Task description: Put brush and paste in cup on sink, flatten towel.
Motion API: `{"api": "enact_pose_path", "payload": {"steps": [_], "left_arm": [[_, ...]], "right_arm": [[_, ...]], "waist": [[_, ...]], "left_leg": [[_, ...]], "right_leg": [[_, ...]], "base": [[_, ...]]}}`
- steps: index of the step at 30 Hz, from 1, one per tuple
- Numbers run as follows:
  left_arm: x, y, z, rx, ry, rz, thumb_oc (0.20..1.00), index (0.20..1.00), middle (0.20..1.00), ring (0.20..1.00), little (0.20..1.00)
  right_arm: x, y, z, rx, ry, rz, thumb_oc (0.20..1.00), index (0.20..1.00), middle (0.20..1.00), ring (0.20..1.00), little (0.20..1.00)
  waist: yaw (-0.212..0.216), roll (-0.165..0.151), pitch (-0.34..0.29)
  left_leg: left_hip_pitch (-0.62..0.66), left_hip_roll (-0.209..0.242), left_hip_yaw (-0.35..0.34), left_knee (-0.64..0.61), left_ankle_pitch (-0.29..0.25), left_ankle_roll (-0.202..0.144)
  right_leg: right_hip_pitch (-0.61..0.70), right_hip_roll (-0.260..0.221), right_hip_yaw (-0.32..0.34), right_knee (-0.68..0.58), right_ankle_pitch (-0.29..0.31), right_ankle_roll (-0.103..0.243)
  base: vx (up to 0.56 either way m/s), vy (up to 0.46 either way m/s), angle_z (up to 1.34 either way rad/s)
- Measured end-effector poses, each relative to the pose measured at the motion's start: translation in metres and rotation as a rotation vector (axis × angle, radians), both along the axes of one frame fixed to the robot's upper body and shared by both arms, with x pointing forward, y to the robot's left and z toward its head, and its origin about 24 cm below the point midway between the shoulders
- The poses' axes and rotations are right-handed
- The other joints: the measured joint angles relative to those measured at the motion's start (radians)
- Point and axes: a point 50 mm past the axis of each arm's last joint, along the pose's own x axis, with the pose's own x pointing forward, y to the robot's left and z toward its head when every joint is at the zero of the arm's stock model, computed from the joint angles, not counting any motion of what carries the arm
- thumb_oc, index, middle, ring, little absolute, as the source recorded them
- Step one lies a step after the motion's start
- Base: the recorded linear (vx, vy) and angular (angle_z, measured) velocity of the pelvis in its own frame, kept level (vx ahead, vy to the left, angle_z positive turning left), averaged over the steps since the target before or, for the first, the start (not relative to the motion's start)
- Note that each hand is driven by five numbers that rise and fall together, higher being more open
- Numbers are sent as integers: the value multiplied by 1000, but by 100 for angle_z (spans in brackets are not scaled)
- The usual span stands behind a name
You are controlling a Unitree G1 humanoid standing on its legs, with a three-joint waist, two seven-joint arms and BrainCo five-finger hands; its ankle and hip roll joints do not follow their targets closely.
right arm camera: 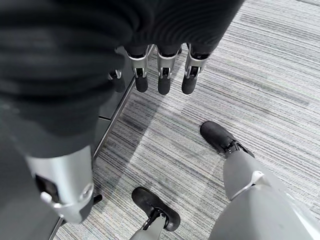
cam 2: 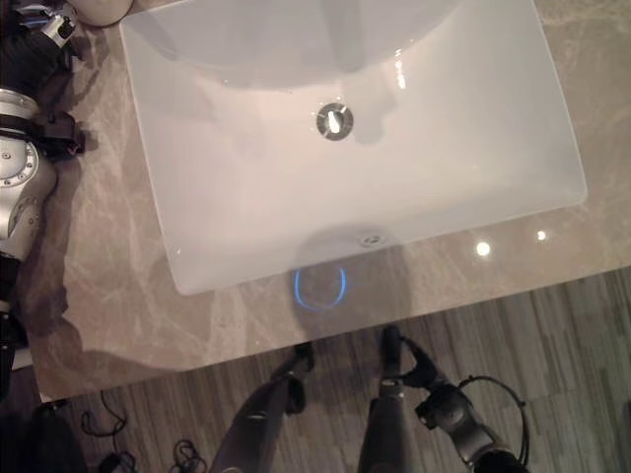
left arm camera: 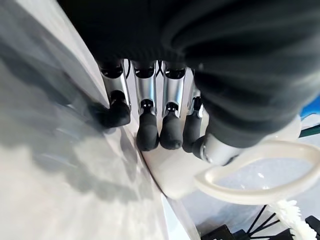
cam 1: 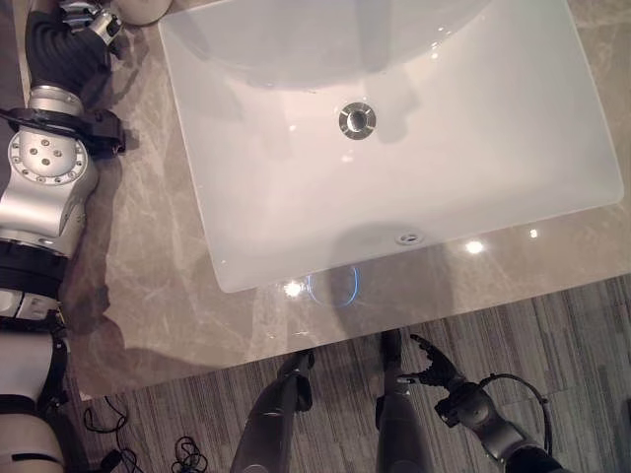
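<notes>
Left hand [left arm camera: 165,120] at cup [left arm camera: 235,170]; right hand [cam 1: 434,370] hangs low.

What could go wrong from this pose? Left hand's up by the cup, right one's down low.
1. The left hand has its fingertips on the white cup, right by the sink rim; an off-centre push might tip or slide it into the basin.
2. The right hand hangs below the counter edge; raising it straight up could strike that edge.
3. Toothbrush, paste and towel are not visible, so the next reach may lack a target.
</notes>
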Motion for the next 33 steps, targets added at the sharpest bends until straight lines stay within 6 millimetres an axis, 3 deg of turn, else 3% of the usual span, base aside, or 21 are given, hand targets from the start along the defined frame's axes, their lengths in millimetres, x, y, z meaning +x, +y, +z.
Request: {"api": "enact_pose_path", "payload": {"steps": [2, 3, 4, 5, 7, 8, 9, 11, 19, 22, 23, 24, 26, 29, 33], "left_arm": [[2, -1, 1, 3, 2, 7, 200, 200, 200, 200, 200], [4, -1, 3, 2, 3, 15, 200, 200, 200, 200, 200], [5, 0, 0, 4, 15, 20, 200, 200, 200, 200, 200], [6, -1, -2, 5, 22, 19, 200, 200, 200, 200, 200], [12, -7, -1, 14, 30, 19, 200, 200, 200, 200, 200], [14, -7, 0, 19, 37, 25, 200, 200, 200, 200, 200], [15, -5, -1, 12, 43, 38, 200, 200, 200, 200, 200], [16, -3, 3, -4, 31, 46, 200, 200, 200, 200, 200], [23, -9, 17, -17, 31, 58, 200, 200, 200, 200, 200], [25, -16, 19, -27, 25, 37, 200, 200, 200, 200, 200], [25, -17, 19, -26, 25, 36, 200, 200, 200, 200, 200], [27, -17, 18, -26, 33, 40, 200, 200, 200, 200, 200], [28, -14, 17, -30, 39, 54, 200, 200, 200, 200, 200], [28, -9, 15, -41, 40, 75, 200, 200, 200, 200, 200], [31, -5, 13, -39, 56, 116, 200, 200, 200, 200, 200]], "right_arm": [[-1, 3, -2, 6, 5, 6, 1000, 1000, 1000, 1000, 1000], [-1, 5, -2, 11, 5, 10, 1000, 1000, 1000, 1000, 1000], [-2, 6, -3, 11, 11, 15, 1000, 1000, 1000, 1000, 1000], [-2, 5, -4, 8, 13, 12, 1000, 1000, 1000, 1000, 1000], [-4, 9, -6, 14, 23, 21, 1000, 1000, 1000, 1000, 1000], [-5, 10, -7, 17, 24, 23, 1000, 1000, 1000, 1000, 1000], [-5, 9, -7, 16, 24, 20, 1000, 1000, 1000, 1000, 1000], [-2, 6, -4, 8, 10, 11, 1000, 1000, 1000, 1000, 1000], [-6, 8, -7, 22, 21, 2, 1000, 1000, 1000, 1000, 1000], [-8, 9, -9, 23, 30, 5, 1000, 1000, 1000, 1000, 1000], [-8, 9, -9, 25, 30, 5, 1000, 1000, 1000, 1000, 1000], [-8, 10, -9, 27, 31, 7, 1000, 1000, 1000, 1000, 1000], [-8, 11, -9, 33, 24, 8, 1000, 1000, 1000, 1000, 1000], [-8, 10, -8, 36, 23, 2, 1000, 1000, 1000, 1000, 1000], [-8, 9, -9, 34, 26, 0, 1000, 1000, 1000, 1000, 1000]], "waist": [[-1, -9, -16], [-4, -17, -21], [-10, -21, -31], [-8, -9, -39], [6, -6, -42], [6, -15, -48], [1, -23, -53], [-1, -23, -53], [-28, -22, -54], [-27, -21, -54], [-27, -21, -54], [-26, -17, -56], [-27, -20, -58], [-26, -22, -60], [-31, -22, -60]], "left_leg": [[-12, -2, 12, 4, 1, 4], [-15, -9, 16, 6, -2, 5], [-15, -12, 20, 3, 5, 10], [-24, 4, 20, 4, 5, 16], [-28, 35, 7, 17, 8, 14], [-27, 32, 6, 19, 7, 9], [-28, 20, -1, 21, 8, 2], [-28, 21, 7, 4, 12, -3], [-27, 22, 32, -1, 4, 0], [-27, 15, 39, -10, 5, 1], [-27, 19, 41, -13, 5, 2], [-25, 26, 42, -14, 10, 9], [-26, 26, 36, -3, 14, 15], [-27, 10, 28, -4, 16, 12], [-27, 14, 30, -5, 14, 6]], "right_leg": [[-16, -5, 0, 0, 0, 0], [-20, -13, -3, -8, -26, -8], [-18, -22, -1, -6, -95, 20], [-24, -10, -4, 10, -115, 18], [-40, 26, -8, 183, -183, 24], [-34, 26, -7, 178, -191, 22], [-13, 26, -1, 126, -173, 46], [28, 26, 0, 18, -104, 40], [17, 22, 0, 1, -34, -15], [14, 10, -3, 2, -35, -17], [11, 10, -3, 17, -52, -20], [4, 15, -3, 76, -109, -10], [6, 16, -3, 106, -142, 10], [48, 13, -1, 13, -105, 40], [47, 16, 0, 4, -81, 23]], "base": [[-7, 4, -10], [63, 9, -2], [0, 0, 0], [62, 8, -9], [-15, 4, -8], [-11, 2, 9], [0, 0, 0], [-7, 10, -8], [1, 1, -11], [3, 0, -1], [0, 0, 0], [0, 0, 0], [4, 2, 7], [0, 6, 6], [-1, -1, -6]]}}
